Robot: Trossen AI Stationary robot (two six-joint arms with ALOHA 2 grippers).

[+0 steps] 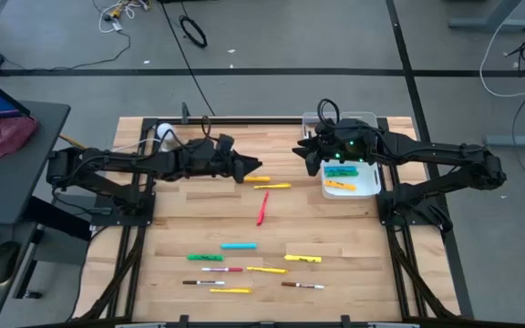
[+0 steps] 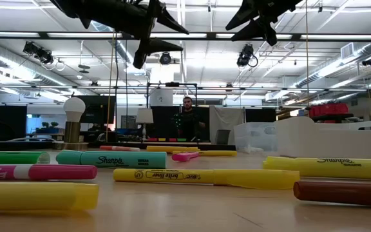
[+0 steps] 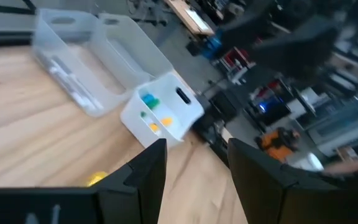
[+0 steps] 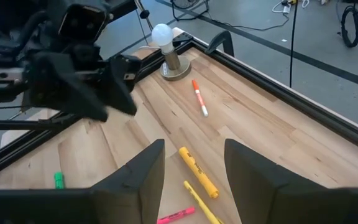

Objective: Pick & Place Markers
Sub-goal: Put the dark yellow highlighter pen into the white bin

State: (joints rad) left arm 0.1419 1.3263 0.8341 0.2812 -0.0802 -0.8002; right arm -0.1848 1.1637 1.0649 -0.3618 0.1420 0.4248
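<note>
Several markers lie flat on the wooden table. Two yellow markers [image 1: 264,182] and a pink-red marker [image 1: 262,208] lie mid-table. A cyan highlighter [image 1: 238,245], a green one [image 1: 204,258], a thick yellow one [image 1: 303,259] and thin white and yellow pens [image 1: 221,270] lie nearer the near edge. More green and yellow markers [image 1: 340,178] lie in the white bin [image 1: 365,189]. My left gripper [image 1: 249,169] hangs open above the two yellow markers. My right gripper [image 1: 304,151] hangs open beside the white bin; a yellow marker [image 4: 197,172] shows between its fingers.
A clear plastic bin [image 3: 86,56] stands at the far edge beside the white bin [image 3: 160,115]. A white ball on a grey base [image 4: 166,46] stands at the far left corner, with a white orange-capped pen [image 4: 199,99] near it. A person [image 2: 189,119] stands in the room beyond.
</note>
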